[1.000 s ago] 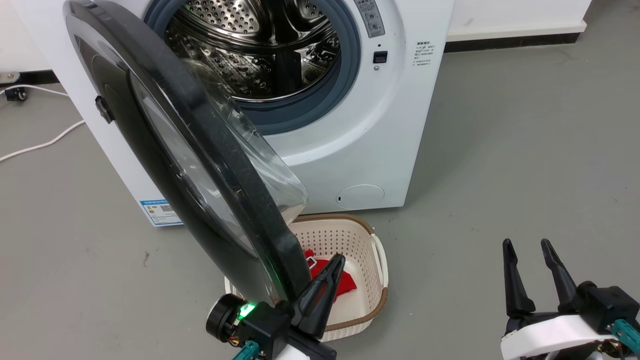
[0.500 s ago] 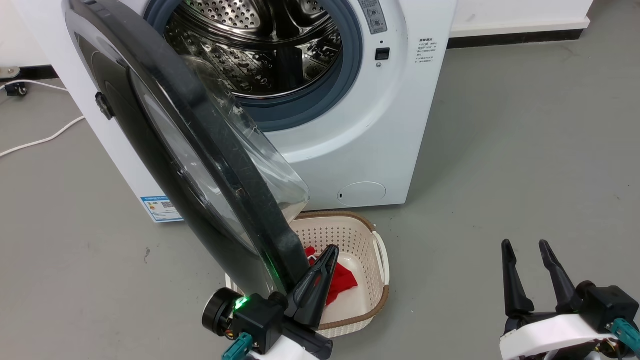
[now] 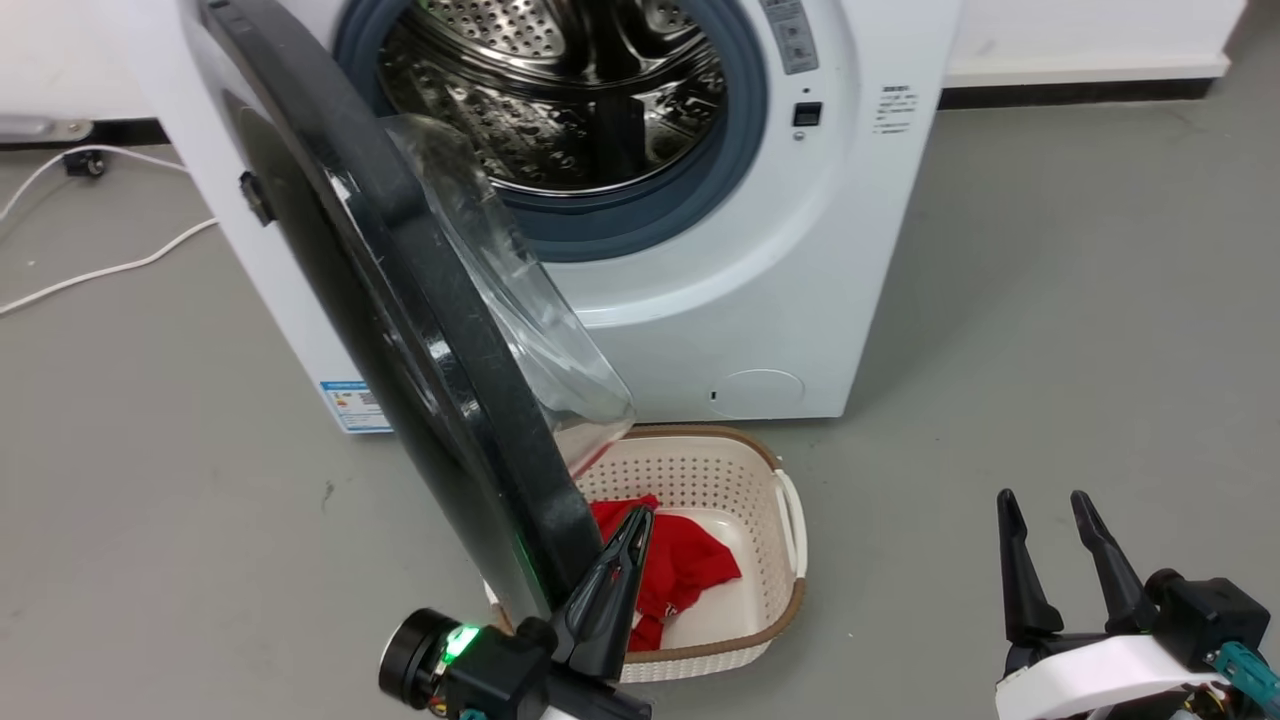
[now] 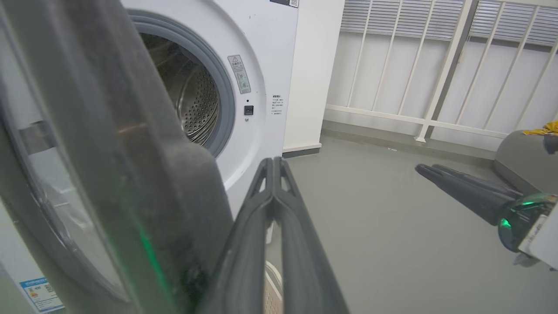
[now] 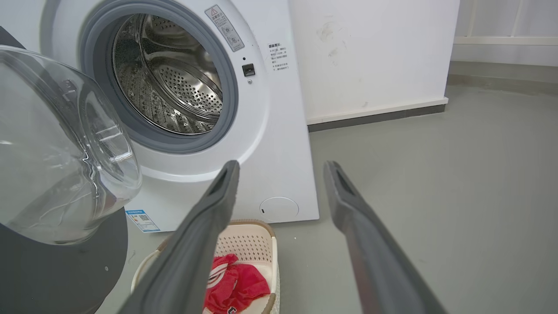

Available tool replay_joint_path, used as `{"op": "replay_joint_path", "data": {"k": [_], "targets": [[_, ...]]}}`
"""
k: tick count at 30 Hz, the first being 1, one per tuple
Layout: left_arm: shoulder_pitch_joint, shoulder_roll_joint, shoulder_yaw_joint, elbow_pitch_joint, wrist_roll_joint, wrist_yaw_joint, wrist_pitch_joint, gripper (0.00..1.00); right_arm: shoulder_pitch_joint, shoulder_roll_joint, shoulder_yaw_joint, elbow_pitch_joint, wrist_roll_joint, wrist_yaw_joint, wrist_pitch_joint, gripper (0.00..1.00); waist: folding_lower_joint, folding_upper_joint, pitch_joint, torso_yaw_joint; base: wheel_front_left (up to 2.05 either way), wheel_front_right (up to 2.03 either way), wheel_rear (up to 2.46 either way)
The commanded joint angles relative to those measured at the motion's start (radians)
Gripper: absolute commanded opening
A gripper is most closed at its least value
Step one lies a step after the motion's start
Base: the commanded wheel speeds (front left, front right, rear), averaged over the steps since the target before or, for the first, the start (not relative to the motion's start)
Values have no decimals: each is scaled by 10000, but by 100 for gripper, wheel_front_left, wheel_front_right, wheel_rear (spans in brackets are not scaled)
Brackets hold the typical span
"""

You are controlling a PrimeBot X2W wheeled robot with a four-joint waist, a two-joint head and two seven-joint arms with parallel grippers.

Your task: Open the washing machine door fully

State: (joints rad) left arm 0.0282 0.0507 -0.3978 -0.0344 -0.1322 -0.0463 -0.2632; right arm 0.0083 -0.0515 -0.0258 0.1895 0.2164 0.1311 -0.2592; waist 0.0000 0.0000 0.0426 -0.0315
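Note:
The washing machine (image 3: 800,250) stands white and front-loading, its steel drum (image 3: 560,90) exposed. The washing machine door (image 3: 400,300), glossy black with a bulging clear glass bowl (image 3: 520,320), stands swung out toward me, hinged at the machine's left. My left gripper (image 3: 638,512) is shut, fingers pressed together, with nothing between them. It lies right beside the door's lower rim, over the basket. In the left wrist view the door (image 4: 109,152) looms just left of the shut fingers (image 4: 274,162). My right gripper (image 3: 1045,505) is open, low over the floor at the right, apart from everything (image 5: 281,168).
A cream perforated basket (image 3: 790,590) holding a red cloth (image 3: 690,565) sits on the floor before the machine, partly under the door. A white cable (image 3: 100,270) lies on the floor at the left. A white railing (image 4: 436,87) stands by the wall at the machine's right.
The head camera has shifted, sliding the scene rightward. Against the machine, the door has swung somewhat wider, my left gripper following its rim. More of the red cloth shows. The right gripper has barely moved.

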Motion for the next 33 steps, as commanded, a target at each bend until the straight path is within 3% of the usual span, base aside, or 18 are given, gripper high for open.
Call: {"op": "replay_joint_path", "data": {"k": [1,19,33], "targets": [[221,94,249,-177,42,226,-21,0,63,25,-8,-8,44,-6,7,100,0,0,-4,280,0,0,0],[1651,68,1163,-1034,298,798,-14,0,170,24,-49,-253,-92,-6,208,100,0,0,24,2179,0,0,0],[2240,181,3544,-1368,80,1462,-22,0,307,23,-116,-387,-230,-6,455,100,0,0,31,2797,0,0,0]]}}
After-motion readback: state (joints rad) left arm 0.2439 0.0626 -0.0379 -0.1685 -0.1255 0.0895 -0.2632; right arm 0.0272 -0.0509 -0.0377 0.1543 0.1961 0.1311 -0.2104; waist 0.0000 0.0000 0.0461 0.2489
